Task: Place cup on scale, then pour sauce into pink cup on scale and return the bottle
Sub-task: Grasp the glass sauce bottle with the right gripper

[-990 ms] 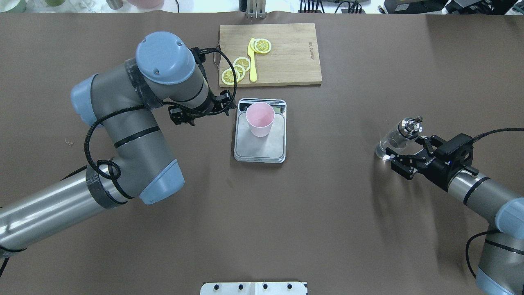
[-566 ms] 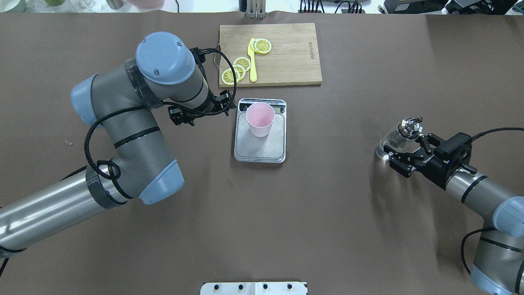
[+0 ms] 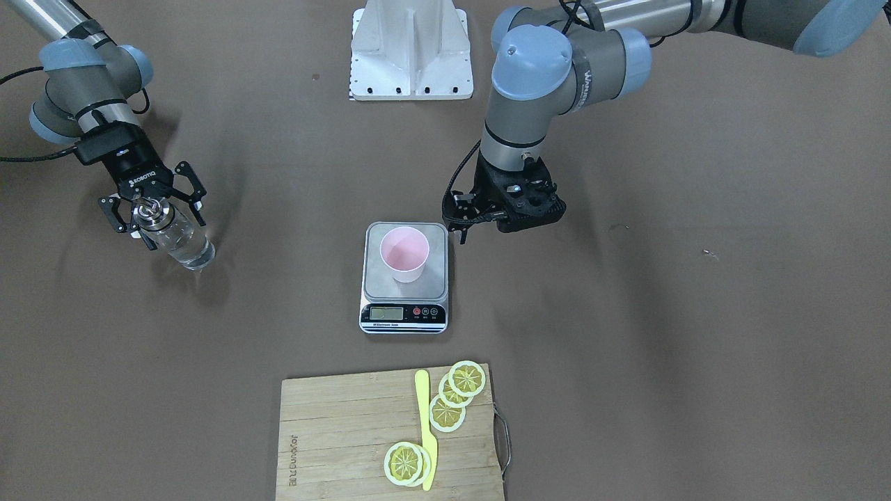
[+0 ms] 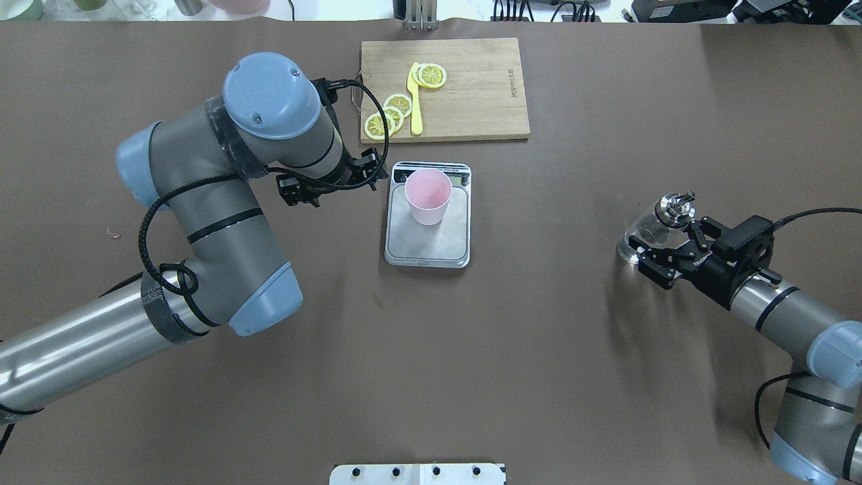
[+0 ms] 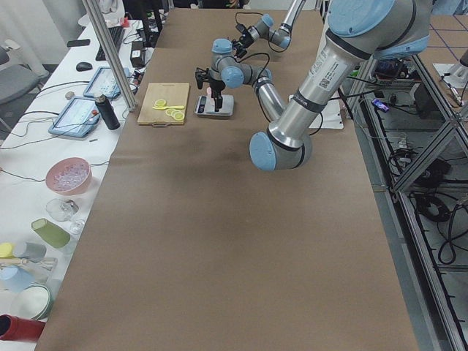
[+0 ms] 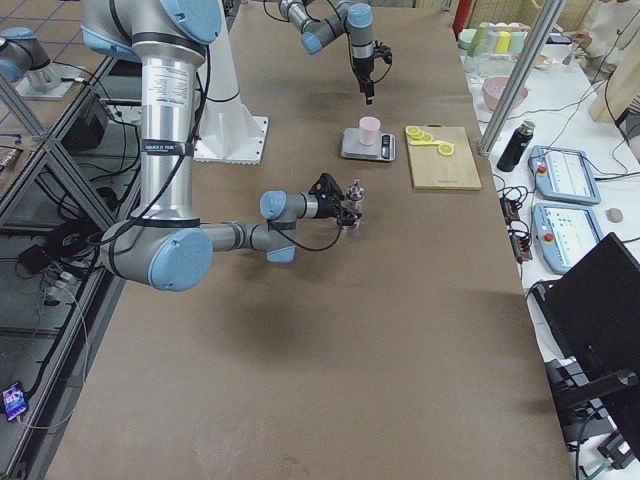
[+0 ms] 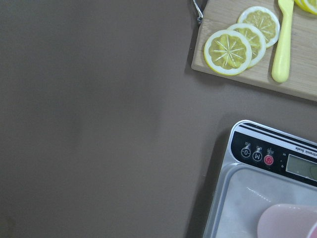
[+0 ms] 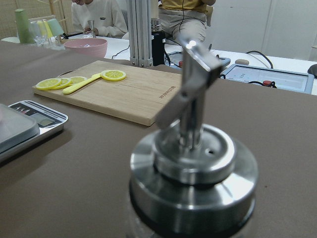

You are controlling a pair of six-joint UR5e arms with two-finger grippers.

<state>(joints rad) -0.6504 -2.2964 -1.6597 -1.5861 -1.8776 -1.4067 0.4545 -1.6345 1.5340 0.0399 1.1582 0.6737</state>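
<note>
The pale pink cup (image 4: 427, 195) stands upright on the far half of the steel scale (image 4: 431, 246), also in the front view as cup (image 3: 404, 253) on scale (image 3: 404, 316). The clear glass bottle (image 4: 646, 234) with its metal pour spout (image 8: 193, 168) stands on the table at the right, clear liquid inside. My right gripper (image 4: 667, 246) is open, level with the bottle, one finger on each side of it (image 3: 154, 212). My left gripper (image 3: 518, 205) hangs just left of the scale, away from the cup. It is open.
A bamboo cutting board (image 4: 471, 94) with lemon slices and a yellow plastic knife (image 4: 415, 101) lies just beyond the scale. The left arm's elbow rises over the table's left half. The robot's white base plate (image 3: 411, 62) sits at the near edge.
My right gripper has crept a little toward the bottle, fingers still open around it. The left arm, cup and scale have not moved.
</note>
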